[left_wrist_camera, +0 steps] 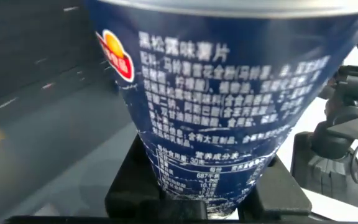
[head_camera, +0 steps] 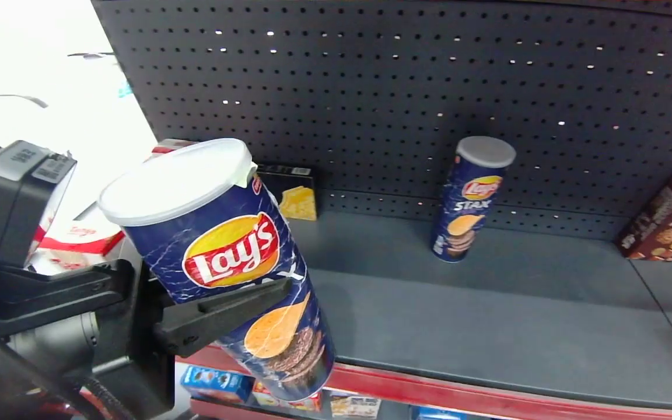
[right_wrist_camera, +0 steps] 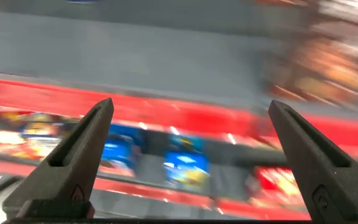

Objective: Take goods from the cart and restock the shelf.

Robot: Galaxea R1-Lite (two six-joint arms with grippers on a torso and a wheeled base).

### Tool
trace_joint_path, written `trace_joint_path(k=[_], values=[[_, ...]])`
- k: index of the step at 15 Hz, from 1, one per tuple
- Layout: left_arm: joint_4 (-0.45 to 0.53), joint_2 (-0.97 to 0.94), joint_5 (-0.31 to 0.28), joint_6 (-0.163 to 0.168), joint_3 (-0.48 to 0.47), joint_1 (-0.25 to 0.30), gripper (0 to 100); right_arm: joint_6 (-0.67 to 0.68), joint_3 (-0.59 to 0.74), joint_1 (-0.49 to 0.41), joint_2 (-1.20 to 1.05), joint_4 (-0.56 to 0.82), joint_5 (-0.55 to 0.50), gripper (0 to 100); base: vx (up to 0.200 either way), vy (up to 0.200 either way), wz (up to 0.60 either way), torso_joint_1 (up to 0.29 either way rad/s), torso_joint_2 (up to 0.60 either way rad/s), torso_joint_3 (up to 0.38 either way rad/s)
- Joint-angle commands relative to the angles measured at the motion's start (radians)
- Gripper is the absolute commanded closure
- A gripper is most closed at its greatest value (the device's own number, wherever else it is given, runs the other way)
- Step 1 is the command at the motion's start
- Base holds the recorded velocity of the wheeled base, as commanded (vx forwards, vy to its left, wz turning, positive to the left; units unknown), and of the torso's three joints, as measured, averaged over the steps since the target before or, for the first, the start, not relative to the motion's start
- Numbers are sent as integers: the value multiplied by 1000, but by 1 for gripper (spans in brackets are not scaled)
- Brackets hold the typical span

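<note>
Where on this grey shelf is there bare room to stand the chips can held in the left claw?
The shelf is bare between the yellow box and the standing can, between that can and the brown box, and all along the front by the red edge. It is crowded at the far left, where boxes sit behind the held can.

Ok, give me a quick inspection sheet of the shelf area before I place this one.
Surface: grey shelf deck with a red front edge.
Job's things: chips can tilted in the left claw over the deck's front-left; second can standing near the back wall.
Clutter: yellow box back left, brown box far right, red-and-white packs at left.
Claws: left claw shut on the chips can; right claw open, facing the red front edge.
Cables: black cable by the left arm.
Surroundings: perforated back wall; packaged goods below the deck.
</note>
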Motion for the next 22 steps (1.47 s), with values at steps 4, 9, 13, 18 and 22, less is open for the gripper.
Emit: trace_joint_path(k=[4, 9, 13, 18, 22], values=[[0, 1, 2, 0, -1, 1, 100, 0, 0, 2, 0, 1, 0, 0, 0, 0, -150, 1, 1, 1], [0, 0, 2, 0, 2, 10, 100, 2, 0, 0, 0, 1, 0, 0, 0, 0, 0, 0, 0, 0], [2, 0, 0, -5, 16, 15, 100, 2, 0, 2, 0, 1, 0, 0, 0, 0, 0, 0, 0, 0], [-11, 5, -1, -5, 55, 53, 100, 2, 0, 2, 0, 1, 0, 0, 0, 0, -240, 1, 0, 1], [-60, 6, -67, -6, 102, 96, 100, 2, 0, 0, 0, -1, 0, 0, 0, 0, 0, 0, 0, 0]])
